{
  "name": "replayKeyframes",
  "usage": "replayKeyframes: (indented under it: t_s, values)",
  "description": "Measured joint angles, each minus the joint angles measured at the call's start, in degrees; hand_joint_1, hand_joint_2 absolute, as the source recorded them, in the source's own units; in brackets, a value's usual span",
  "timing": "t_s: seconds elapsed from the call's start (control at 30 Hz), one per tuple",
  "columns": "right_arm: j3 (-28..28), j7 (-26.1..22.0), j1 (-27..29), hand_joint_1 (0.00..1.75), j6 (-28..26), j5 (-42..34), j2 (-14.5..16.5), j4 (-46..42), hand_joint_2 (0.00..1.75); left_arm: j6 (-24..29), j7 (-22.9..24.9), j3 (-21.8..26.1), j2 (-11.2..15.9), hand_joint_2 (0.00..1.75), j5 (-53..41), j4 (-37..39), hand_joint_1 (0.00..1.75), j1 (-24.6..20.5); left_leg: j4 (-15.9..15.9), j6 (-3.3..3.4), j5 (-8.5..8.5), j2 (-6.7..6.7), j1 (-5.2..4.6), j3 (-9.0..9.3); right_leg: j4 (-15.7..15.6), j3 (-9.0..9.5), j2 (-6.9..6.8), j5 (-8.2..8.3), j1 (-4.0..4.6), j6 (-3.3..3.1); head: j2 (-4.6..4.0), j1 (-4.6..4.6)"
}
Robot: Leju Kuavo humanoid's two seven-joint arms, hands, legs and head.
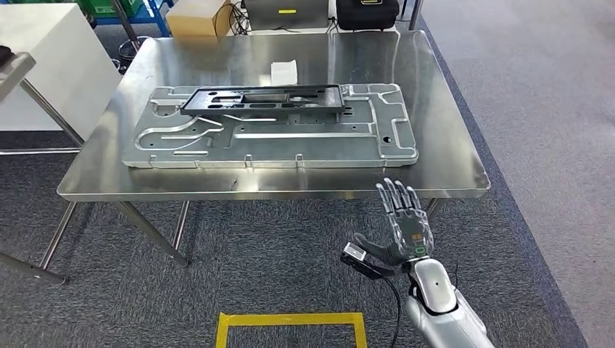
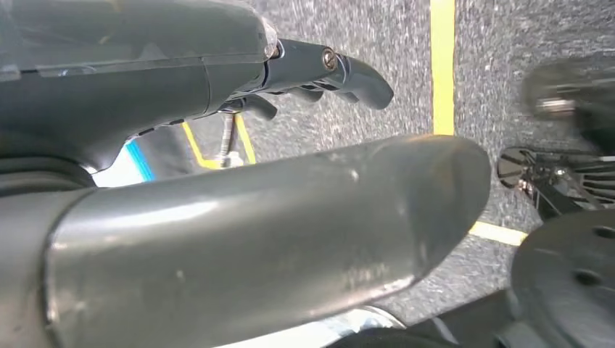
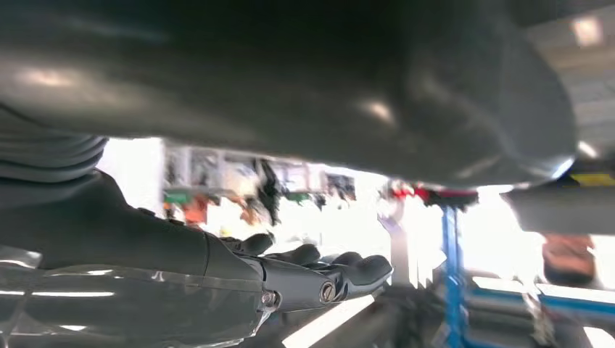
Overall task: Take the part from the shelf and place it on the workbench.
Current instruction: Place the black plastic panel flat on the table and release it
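Fingers (image 1: 397,197) on my right hand (image 1: 403,230) spread wide, holding nothing, just short of the workbench (image 1: 450,167) edge. Left hand (image 2: 217,80) hangs empty, fingers loosely apart. Black part (image 1: 262,98) lies on the grey panel (image 1: 326,138). Placing looks done; next, retract clear.

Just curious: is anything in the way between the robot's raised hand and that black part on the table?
Nothing visible. The right hand hangs open off the table's near edge; only the metal plate under the black part lies between.

black part (image 1: 262,99) on workbench (image 1: 450,163), right hand (image 1: 403,226) empty, fingers spread
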Motion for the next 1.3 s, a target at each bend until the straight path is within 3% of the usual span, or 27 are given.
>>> replayKeyframes:
  t_s: [0.03,0.1,0.13,0.17,0.23,0.27,0.33,0.37,0.43,0.47,0.5,0.53,0.6,0.63,0.67,0.73,0.77,0.83,0.97,1.0,1.07,1.13,1.17,1.2,1.23,1.3]
  values:
    - [-0.6,-0.1,0.9,0.00,-0.1,-0.1,0.0,0.0,0.00,0.0,0.0,0.0,0.0,0.00,0.2,0.0,0.00,0.0,2.2,0.00,-0.09,0.00,-0.02,0.42,0.1,-1.10,-0.01,0.73,0.12,0.03,0.01,0.02]
    - [-1.7,-0.2,2.1,0.00,-0.1,-0.2,-0.1,-0.1,0.00,0.0,0.3,0.0,0.0,0.00,0.6,0.0,0.00,0.0,1.7,0.44,2.91,-0.01,-0.19,3.58,0.6,-3.23,0.02,2.04,0.35,0.12,0.01,0.00]
    - [-2.3,-0.2,2.6,0.00,-0.1,-0.3,-0.2,-0.2,0.00,0.0,0.5,0.0,0.0,0.00,0.9,-0.1,0.00,0.0,-1.3,0.93,4.23,-0.03,-0.37,6.47,0.8,-4.06,0.05,2.62,0.44,0.18,0.01,0.00]
    - [-2.9,-0.2,3.1,0.00,0.0,-0.5,-0.2,-0.3,0.00,0.0,0.7,0.0,0.0,0.00,1.2,-0.2,0.00,-0.1,-5.7,1.57,4.18,-0.02,-0.63,9.92,1.0,-4.66,0.05,3.14,0.55,0.32,0.01,0.03]
    - [-4.2,-0.4,4.2,0.00,0.0,-1.2,-0.2,-0.6,0.00,0.0,1.2,0.0,0.0,0.00,2.0,-0.5,0.00,-0.1,-13.6,2.58,2.50,0.00,-1.17,15.26,1.0,-5.03,-0.06,4.19,0.50,0.84,0.01,0.09]
    - [-4.7,-0.7,4.7,0.00,-0.1,-1.8,-0.2,-0.7,0.00,0.0,1.3,0.0,0.1,0.00,2.3,-0.6,0.00,-0.1,-15.7,2.96,1.83,0.02,-1.43,16.40,0.8,-4.98,-0.14,4.77,0.38,1.21,0.01,-0.02]
    - [-5.9,-2.0,6.0,0.00,0.1,-4.3,-0.2,-0.7,0.00,-0.1,1.6,0.0,0.0,0.00,2.7,-0.7,0.00,0.1,-16.8,3.56,2.98,0.17,-1.50,16.21,0.4,-4.92,-0.11,5.51,0.13,1.94,0.02,-0.22]
    - [-6.6,-3.3,6.9,0.00,0.7,-6.9,-0.1,-0.7,0.00,-0.3,1.7,0.0,-0.1,0.00,2.9,-0.7,0.00,0.2,-17.1,3.94,3.82,0.27,-1.37,15.76,0.9,-5.14,0.05,4.43,0.08,2.26,0.02,-0.33]
    - [-7.9,-7.0,8.5,0.00,3.2,-15.0,-0.1,-0.6,0.00,-1.1,1.8,0.0,-0.2,0.00,3.4,-1.0,0.00,0.4,-17.5,4.51,5.58,0.50,-1.09,14.31,5.0,-6.15,0.42,-1.22,-0.09,2.80,0.01,-0.17]
    - [-8.6,-9.1,9.2,0.00,4.8,-19.5,-0.1,-0.4,0.00,-1.6,1.8,0.0,-0.2,0.00,3.5,-1.1,0.00,0.6,-17.5,4.69,6.31,0.50,-1.09,13.35,8.2,-6.72,0.51,-4.54,-0.20,3.08,0.01,-0.14]
    - [-9.3,-11.1,9.9,0.00,6.2,-23.8,-0.1,0.0,0.00,-2.2,1.8,0.0,-0.2,0.00,3.6,-1.2,0.00,0.7,-17.3,4.67,6.99,0.56,-1.07,12.35,11.6,-7.12,0.53,-6.68,-0.37,3.38,0.01,-0.08]
    - [-10.0,-12.8,10.4,0.00,7.6,-27.5,0.0,0.5,0.00,-2.6,1.8,0.0,-0.2,0.00,3.7,-1.4,0.00,0.8,-17.1,4.54,7.65,0.63,-1.02,11.31,14.3,-7.16,0.54,-7.11,-0.56,3.70,0.01,-0.07]
    - [-11.5,-15.3,11.1,0.00,10.7,-33.7,0.3,2.4,0.00,-3.2,1.9,0.0,-0.3,0.00,4.0,-1.7,0.00,0.9,-16.2,4.04,8.79,0.78,-0.76,8.96,15.7,-5.33,0.53,-3.96,-1.06,4.31,0.01,0.03]
    - [-12.3,-16.4,11.2,0.00,12.4,-36.9,0.6,4.0,0.00,-3.5,2.0,0.0,-0.3,0.00,4.2,-1.8,0.00,0.9,-15.5,3.69,9.22,0.82,-0.58,7.75,13.7,-3.09,0.53,-2.17,-1.39,4.60,0.01,0.07]
    - [-13.3,-17.7,11.2,0.00,13.9,-40.1,0.9,6.1,0.00,-3.8,2.0,0.0,-0.3,0.00,4.4,-2.1,0.00,1.0,-14.6,3.33,9.52,0.83,-0.52,6.59,10.1,-0.14,0.54,-1.71,-1.63,4.91,0.01,0.11]
    - [-15.9,-20.5,10.8,0.00,16.0,-45.6,1.6,11.7,0.00,-4.4,2.2,0.0,-0.3,0.00,4.5,-2.5,0.00,1.0,-13.0,2.59,10.01,0.77,-0.55,4.96,2.7,4.82,0.73,-3.79,-1.66,4.63,0.02,0.24]
    - [-17.5,-22.0,10.5,0.00,16.9,-48.0,1.9,15.5,0.00,-4.6,2.2,0.0,-0.3,0.00,4.6,-2.7,0.00,1.0,-12.6,2.24,10.38,0.71,-0.62,4.50,0.6,5.88,0.82,-4.96,-1.51,4.17,0.02,0.29]
    - [-20.0,-23.9,9.8,0.00,18.2,-51.5,2.1,21.7,0.00,-4.8,2.4,0.0,-0.3,0.00,4.6,-2.9,0.00,1.0,-12.5,1.70,11.14,0.62,-0.57,4.14,-0.1,5.87,0.86,-5.35,-1.31,3.22,0.01,0.33]
    - [-21.5,-24.6,9.6,0.00,19.0,-53.2,2.2,25.4,0.00,-4.8,2.5,0.0,-0.3,0.00,4.6,-3.0,0.00,1.1,-12.6,1.39,11.50,0.48,-0.42,3.94,0.0,5.51,0.65,-4.92,-1.33,2.67,0.01,0.42]
    - [-22.2,-24.7,9.5,0.00,19.2,-53.8,2.2,27.0,0.00,-4.8,2.6,0.0,-0.3,0.00,4.6,-3.0,0.00,1.1,-12.4,1.25,11.27,0.39,-0.31,3.75,-0.1,5.23,0.40,-4.65,-1.38,2.33,0.01,0.44]
    - [-26.2,-23.8,9.4,0.00,19.9,-55.1,2.3,35.8,0.00,-4.2,3.0,0.0,-0.3,0.00,4.7,-3.0,0.00,1.2,-5.0,0.66,4.80,0.25,-0.07,1.81,-0.1,2.86,-0.61,-2.90,-1.20,1.30,0.01,0.29]
    - [-29.9,-21.8,9.6,0.00,20.7,-55.7,2.3,44.5,0.00,-3.5,3.4,0.0,-0.4,0.00,4.7,-3.0,0.00,1.3,3.4,0.42,0.47,0.28,-0.03,0.84,0.0,0.21,-1.76,-1.02,-0.70,0.79,0.01,0.10]
    - [-30.6,-21.0,9.9,0.00,21.0,-55.8,2.4,46.4,0.00,-3.4,3.4,0.0,-0.4,0.00,4.7,-3.0,0.00,1.2,3.5,0.62,2.39,0.35,-0.07,2.02,0.1,-0.50,-2.29,-0.50,-0.52,0.81,0.01,0.09]
    - [-31.2,-20.5,10.1,0.00,21.2,-55.8,2.4,47.9,0.00,-3.3,3.5,0.0,-0.4,0.00,4.6,-3.0,0.00,1.2,1.7,0.97,4.36,0.62,-0.18,4.17,0.2,-1.11,-2.78,-0.03,-0.35,0.86,0.01,0.09]
    - [-31.7,-20.3,10.2,0.00,21.3,-55.9,2.4,49.1,0.00,-3.2,3.5,0.0,-0.3,0.00,4.6,-3.0,0.00,1.2,-1.9,1.53,5.27,1.55,-0.43,7.28,0.3,-1.51,-3.21,0.38,-0.25,0.94,0.01,0.10]
    - [-32.4,-19.7,10.2,0.00,21.3,-55.9,2.5,50.9,0.00,-3.2,3.5,0.0,-0.3,0.00,4.6,-3.0,0.00,0.9,-11.0,2.66,3.77,3.74,-1.11,13.69,0.5,-1.82,-4.02,0.99,-0.13,1.34,0.01,0.05]
